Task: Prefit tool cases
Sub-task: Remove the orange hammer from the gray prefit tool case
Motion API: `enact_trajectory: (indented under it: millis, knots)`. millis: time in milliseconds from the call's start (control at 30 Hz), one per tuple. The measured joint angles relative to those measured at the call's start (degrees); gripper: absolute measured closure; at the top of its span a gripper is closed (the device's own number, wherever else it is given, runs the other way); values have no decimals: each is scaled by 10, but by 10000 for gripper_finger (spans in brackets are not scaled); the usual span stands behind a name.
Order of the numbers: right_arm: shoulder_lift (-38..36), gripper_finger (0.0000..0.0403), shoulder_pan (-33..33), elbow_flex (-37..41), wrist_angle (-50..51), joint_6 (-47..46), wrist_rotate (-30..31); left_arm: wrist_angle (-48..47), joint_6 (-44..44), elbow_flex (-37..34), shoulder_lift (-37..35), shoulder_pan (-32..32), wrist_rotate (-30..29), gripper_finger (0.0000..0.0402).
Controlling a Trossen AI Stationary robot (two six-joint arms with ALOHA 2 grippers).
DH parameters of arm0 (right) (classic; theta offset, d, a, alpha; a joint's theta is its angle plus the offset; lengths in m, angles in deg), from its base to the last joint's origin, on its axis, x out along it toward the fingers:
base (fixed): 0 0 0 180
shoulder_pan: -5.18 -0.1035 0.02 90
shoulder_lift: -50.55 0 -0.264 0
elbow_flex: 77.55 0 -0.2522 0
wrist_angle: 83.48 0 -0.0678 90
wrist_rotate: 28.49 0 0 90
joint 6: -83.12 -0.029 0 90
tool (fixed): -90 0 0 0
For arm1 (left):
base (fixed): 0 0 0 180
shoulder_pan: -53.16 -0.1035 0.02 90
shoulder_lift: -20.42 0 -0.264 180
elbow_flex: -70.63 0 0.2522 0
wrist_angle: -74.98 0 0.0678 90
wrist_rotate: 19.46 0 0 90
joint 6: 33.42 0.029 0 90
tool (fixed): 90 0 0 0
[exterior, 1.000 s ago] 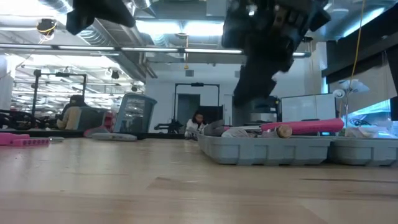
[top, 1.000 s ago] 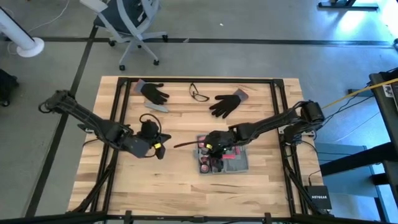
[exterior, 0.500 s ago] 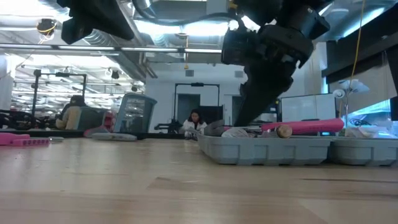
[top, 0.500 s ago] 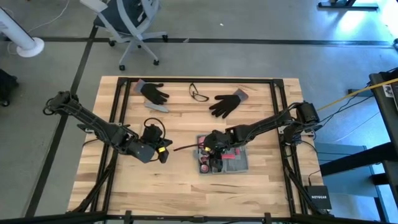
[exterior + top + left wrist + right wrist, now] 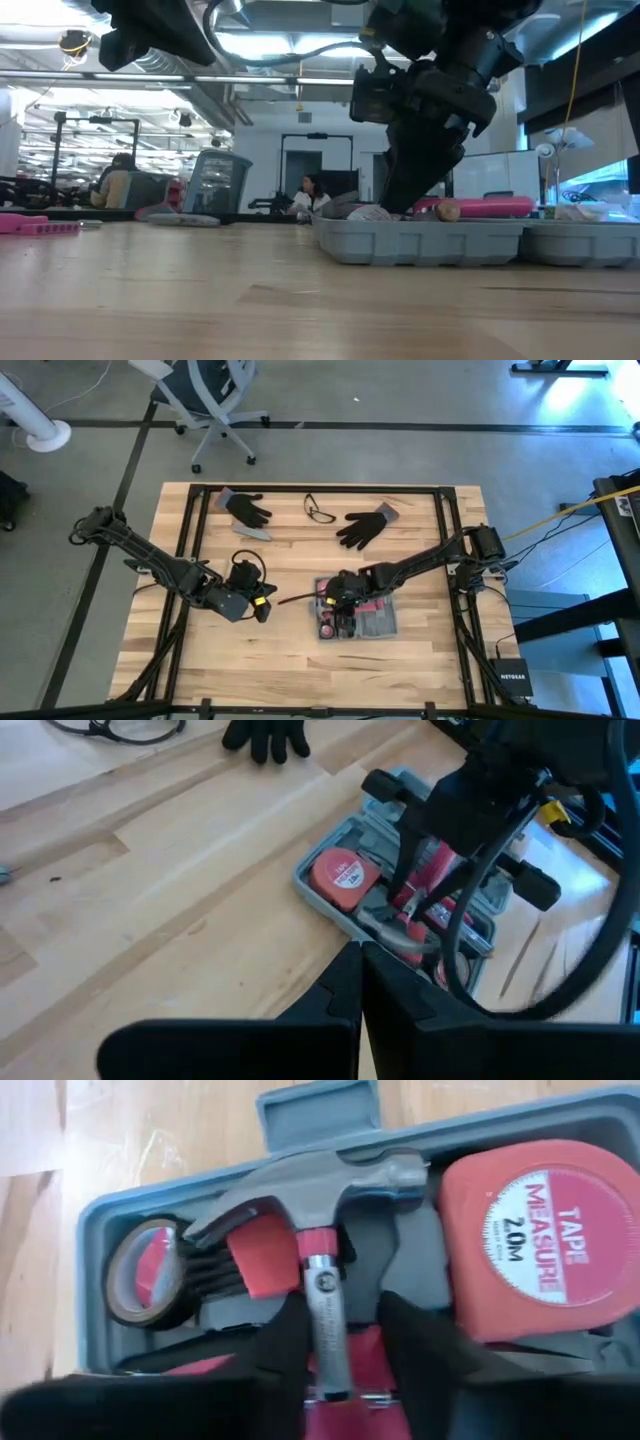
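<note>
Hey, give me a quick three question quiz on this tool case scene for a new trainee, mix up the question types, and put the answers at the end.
1. True or false: the left gripper is shut on the hammer.
2. Which round red tool lies in the tool case beside the hammer head? A) tape measure B) glove C) glasses
3. Fill in: the right gripper has its fingers on either side of the hammer's ____.

Key: 1. False, it is shut on nothing, away from the case. 2. A. 3. Shaft.
</note>
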Motion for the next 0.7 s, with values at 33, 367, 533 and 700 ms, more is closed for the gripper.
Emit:
enact_trajectory:
  millis: [33, 367, 533, 700]
  knots:
    - [0, 343, 0, 0, 5, 1, -1, 1, 0, 0, 0, 0, 0, 401]
    - [-18, 383, 6, -4, 50, 14, -44, 3, 7, 0, -3, 0, -3, 401]
    - [-18, 383, 12, -37, 112, 46, -55, 3, 14, 0, -3, 0, -7, 401]
    - [-18, 383, 19, -81, 125, 66, -62, 0, 22, 0, -3, 0, -7, 401]
